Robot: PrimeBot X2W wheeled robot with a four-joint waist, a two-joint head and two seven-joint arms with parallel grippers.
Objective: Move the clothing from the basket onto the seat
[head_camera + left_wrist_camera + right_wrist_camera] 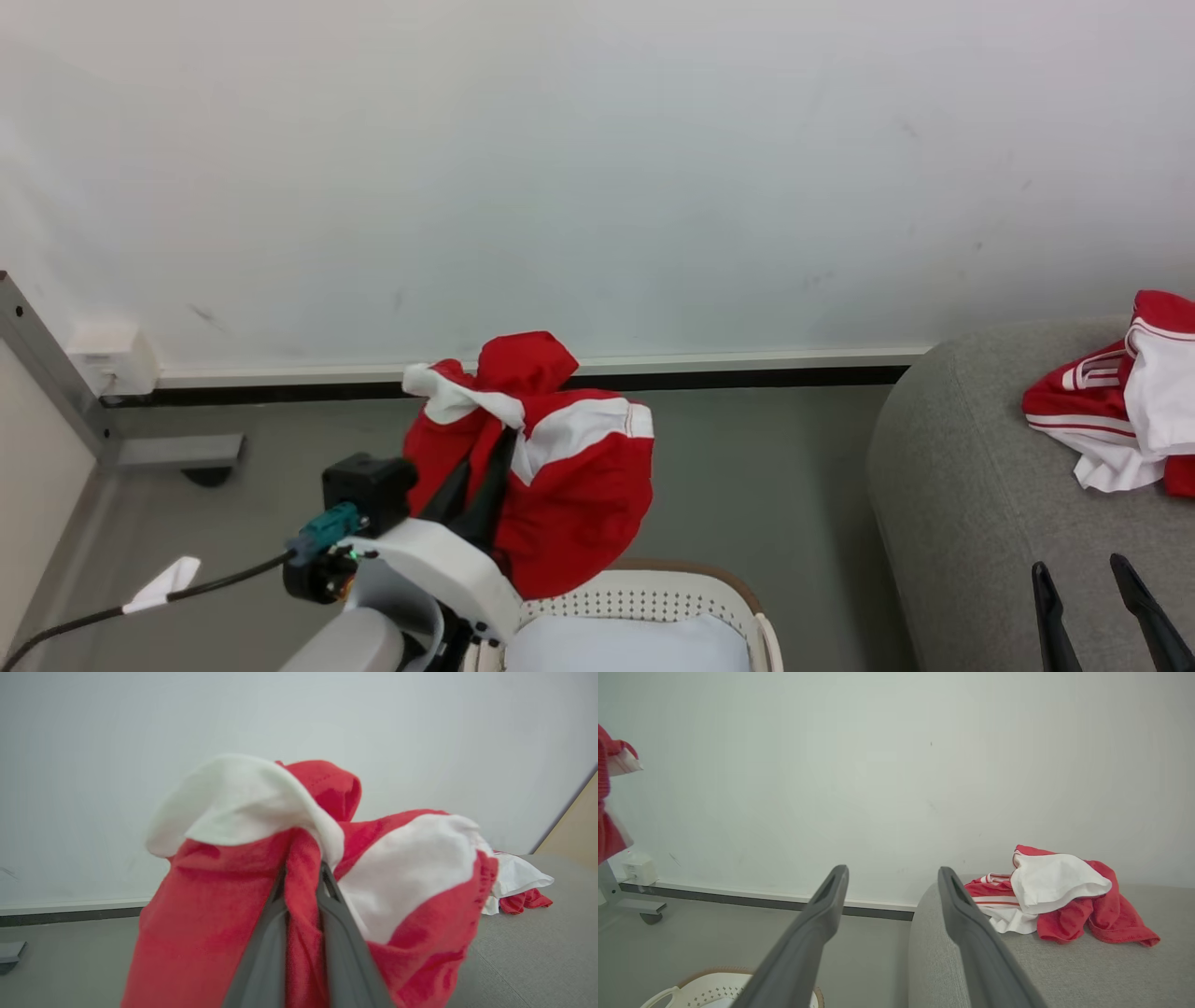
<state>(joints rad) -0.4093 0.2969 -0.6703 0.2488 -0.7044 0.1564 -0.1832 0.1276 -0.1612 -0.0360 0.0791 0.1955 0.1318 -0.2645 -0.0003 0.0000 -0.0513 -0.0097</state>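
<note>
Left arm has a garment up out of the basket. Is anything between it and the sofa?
Nothing visible blocks it. Bare floor separates the garment, pinched in the left gripper, from the sofa. The open right gripper hangs over the sofa's near end; other clothes lie farther along.

A bare test room staged as a living corner: a plain white wall (pixel 597 168), dark skirting strip (pixel 728 377) and grey floor (pixel 747 467). In the head view, a grey fabric sofa (pixel 971 485) sits at 4 o'clock, a perforated laundry basket (pixel 653 597) at 6, and a castered metal frame (pixel 47 359) and socket box (pixel 112 359) at 9.
</note>
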